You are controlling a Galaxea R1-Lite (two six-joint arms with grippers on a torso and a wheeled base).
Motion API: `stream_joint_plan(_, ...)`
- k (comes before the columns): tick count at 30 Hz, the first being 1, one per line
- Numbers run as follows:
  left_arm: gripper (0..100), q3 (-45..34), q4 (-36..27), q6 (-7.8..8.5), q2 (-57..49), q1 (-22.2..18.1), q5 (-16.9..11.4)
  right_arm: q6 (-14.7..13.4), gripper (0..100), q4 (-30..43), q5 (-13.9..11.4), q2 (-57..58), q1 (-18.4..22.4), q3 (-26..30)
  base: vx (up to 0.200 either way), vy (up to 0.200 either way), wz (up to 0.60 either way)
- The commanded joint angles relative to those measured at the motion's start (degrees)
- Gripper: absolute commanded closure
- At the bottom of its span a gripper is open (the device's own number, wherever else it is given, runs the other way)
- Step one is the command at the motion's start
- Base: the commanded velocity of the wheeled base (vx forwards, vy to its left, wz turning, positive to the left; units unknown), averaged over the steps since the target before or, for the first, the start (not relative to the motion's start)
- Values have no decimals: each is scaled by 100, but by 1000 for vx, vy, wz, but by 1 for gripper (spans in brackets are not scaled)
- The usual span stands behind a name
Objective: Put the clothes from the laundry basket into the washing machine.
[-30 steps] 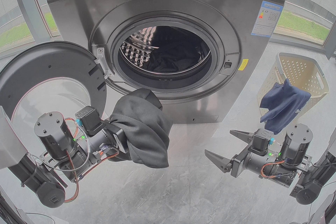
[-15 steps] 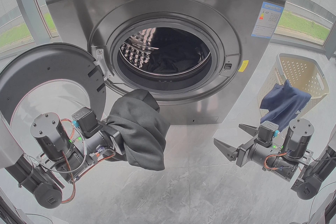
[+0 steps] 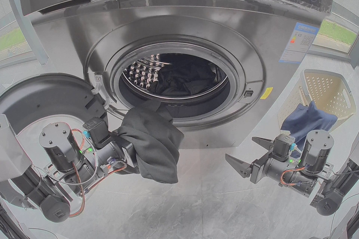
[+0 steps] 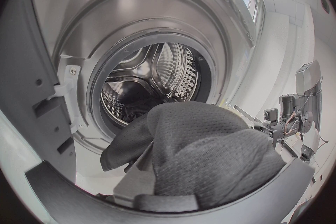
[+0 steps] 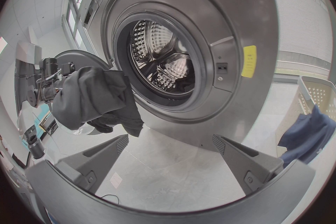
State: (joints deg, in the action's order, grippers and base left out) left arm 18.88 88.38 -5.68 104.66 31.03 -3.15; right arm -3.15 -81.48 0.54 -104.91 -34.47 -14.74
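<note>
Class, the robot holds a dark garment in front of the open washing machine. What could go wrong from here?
1. The dark garment hangs loose under the left tool, lower than the drum opening. It may snag on the rim and drop to the floor.
2. The open door stands close beside that arm, so a swing might strike it.
3. The blue garment drapes over the rim of the basket and could slip out.

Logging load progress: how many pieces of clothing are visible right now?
3: a dark grey garment in the left gripper before the drum opening, a black heap inside the drum, a navy garment over the laundry basket rim. The heap may hold several.
</note>
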Motion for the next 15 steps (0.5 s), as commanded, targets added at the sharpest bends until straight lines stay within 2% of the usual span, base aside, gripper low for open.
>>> stream_joint_plan(1, 100, 10, 4, -12, 55, 18, 7, 16, 0, -8, -36, -3, -112, 208, 200, 0, 0)
stream_joint_plan(2, 100, 19, 4, 6, 90, 26, 7, 16, 0, -8, -54, 6, -218, 270, 200, 0, 0)
stream_joint_plan(6, 100, 36, 4, 6, 231, 123, 16, -2, 0, -8, -54, 6, -710, 419, 0, 0, 0)
stream_joint_plan(9, 100, 107, 4, 6, 406, 246, 68, -11, 0, -8, -27, -38, -894, 437, 0, 0, 0)
stream_joint_plan(12, 100, 221, 21, -12, 573, 369, 271, -19, 0, -8, -27, -64, -903, 437, 0, 0, 0)
stream_joint_plan(15, 100, 836, 12, -12, 934, 466, 569, -19, 0, -17, -36, -73, -912, 437, 0, 0, 0)
